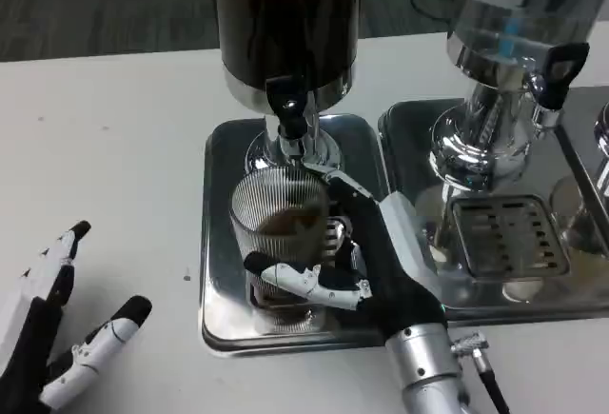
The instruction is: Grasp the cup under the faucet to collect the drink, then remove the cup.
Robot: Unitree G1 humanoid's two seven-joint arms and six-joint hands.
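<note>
The cup (pixel 278 228) is a clear ribbed glass standing upright on the near part of the left drip tray (pixel 217 243), directly below the black tap (pixel 289 102) of the dark drink dispenser (pixel 285 24). Some brown liquid shows inside it, low down, though I cannot tell how full it is.

My right hand (pixel 366 262) is wrapped around the cup from its right side. One finger (pixel 295 279) curls across the near face of the glass, low on its wall, and another runs along the far right of the rim, just under the tap. The black palm presses against the cup's right wall, so I am gripping it. My silver right forearm (pixel 428 366) comes up from the near edge, with a dark cable beside it.

My left hand (pixel 48 338) hovers over the white table (pixel 114 128) at the near left, well apart from the tray. Its fingers are spread and hold nothing.

To the right of the left tray, touching or just beside it, sits a second drip tray (pixel 409 124) with a slotted grate (pixel 506 235). A second dispenser (pixel 504 24), shiny chrome with a clear body, stands on it toward the far side, its black tap handle (pixel 554 71) pointing to the right.
</note>
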